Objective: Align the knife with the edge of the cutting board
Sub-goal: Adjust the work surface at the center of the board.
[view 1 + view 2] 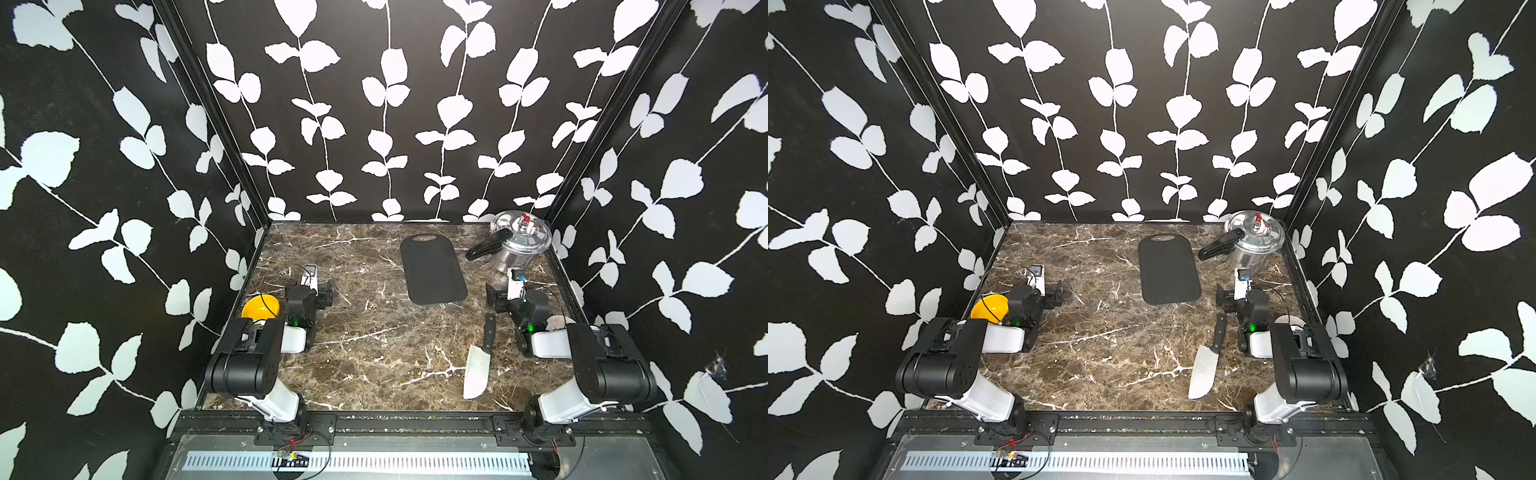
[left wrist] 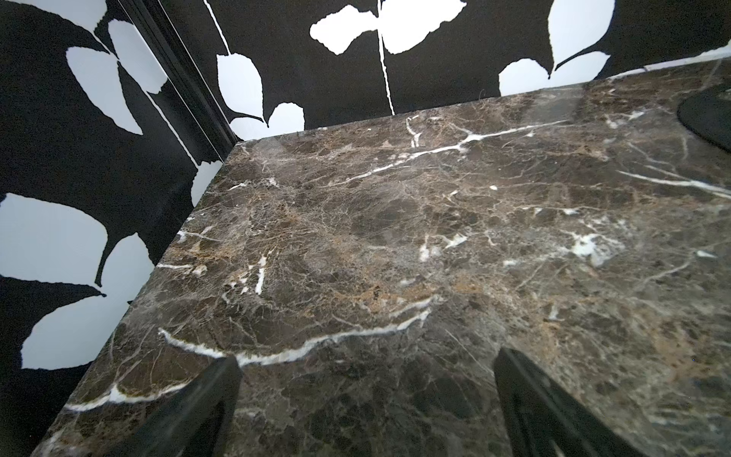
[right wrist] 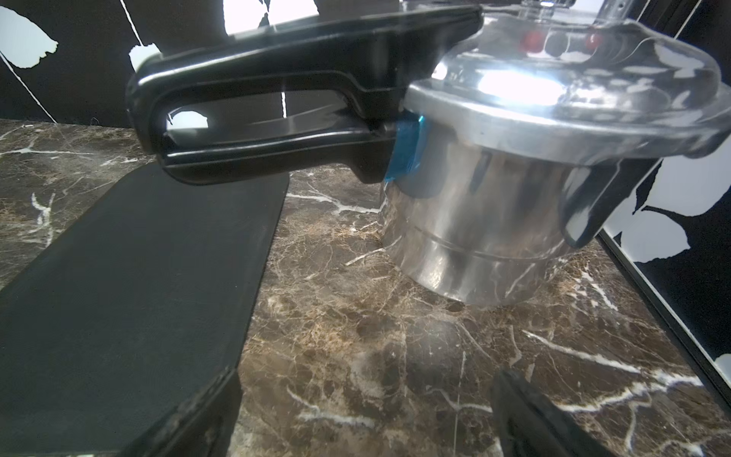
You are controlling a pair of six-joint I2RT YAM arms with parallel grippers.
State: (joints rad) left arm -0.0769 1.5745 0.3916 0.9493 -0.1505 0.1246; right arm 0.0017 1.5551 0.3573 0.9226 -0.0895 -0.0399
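Note:
The knife (image 1: 478, 362) (image 1: 1205, 365) lies on the marble at the front right, black handle pointing to the back, broad blade toward the front edge. The black cutting board (image 1: 433, 269) (image 1: 1168, 269) lies flat at the back middle, its cut-out at the far end; the right wrist view shows its long side (image 3: 130, 285). My right gripper (image 1: 496, 300) (image 3: 364, 419) rests open beside the board's near right corner, beyond the knife's handle, holding nothing. My left gripper (image 1: 326, 296) (image 2: 366, 411) rests open at the left over bare marble, with a corner of the board (image 2: 708, 118) far off.
A steel pressure cooker (image 1: 519, 243) (image 3: 514, 190) with a black handle (image 3: 257, 114) stands at the back right, its handle reaching over toward the board. A yellow bowl (image 1: 259, 307) sits at the left edge behind the left arm. Black patterned walls enclose the table on three sides.

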